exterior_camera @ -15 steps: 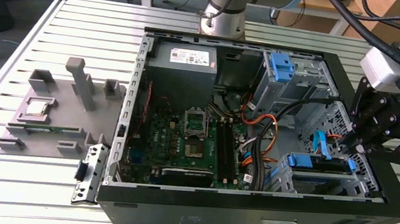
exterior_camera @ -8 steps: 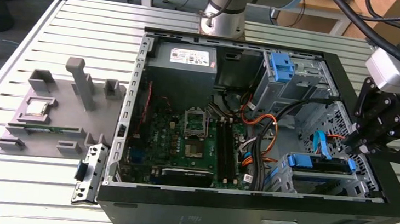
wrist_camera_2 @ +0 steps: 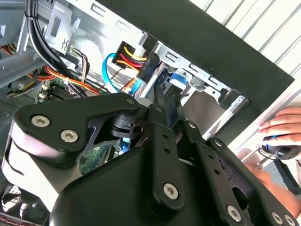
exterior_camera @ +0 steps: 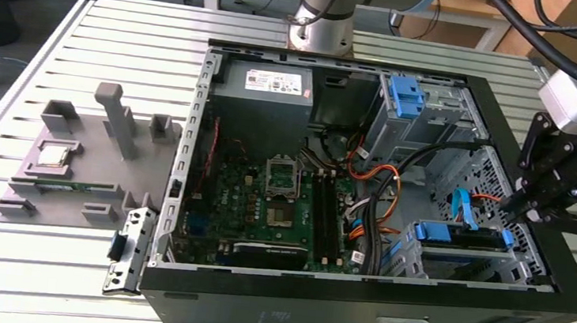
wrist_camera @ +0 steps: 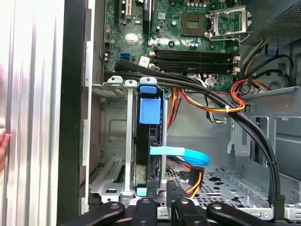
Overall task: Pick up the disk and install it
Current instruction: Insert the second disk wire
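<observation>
The disk (exterior_camera: 461, 235) sits edge-up in the drive cage at the case's front corner, on the exterior view's right, its blue bracket (wrist_camera: 149, 110) showing along its edge. My gripper (exterior_camera: 511, 213) hangs just above and beside that cage, close to the disk's end. In both wrist views the fingertips (wrist_camera: 151, 188) lie close together, and I see nothing held between them. In the second wrist view my gripper (wrist_camera_2: 167, 101) points at the blue bracket (wrist_camera_2: 178, 80) in the cage. A light blue data cable (wrist_camera: 186, 154) curves off beside the disk.
The open black computer case (exterior_camera: 359, 311) lies on a slatted metal table (exterior_camera: 120, 34). Inside are a grey power supply (exterior_camera: 264, 84), a blue latch (exterior_camera: 409, 98), the motherboard (exterior_camera: 274, 200) and cable bundles (wrist_camera: 254, 127). A grey fixture (exterior_camera: 77, 157) stands on the exterior view's left. A person's hand (wrist_camera_2: 282, 127) rests outside the case.
</observation>
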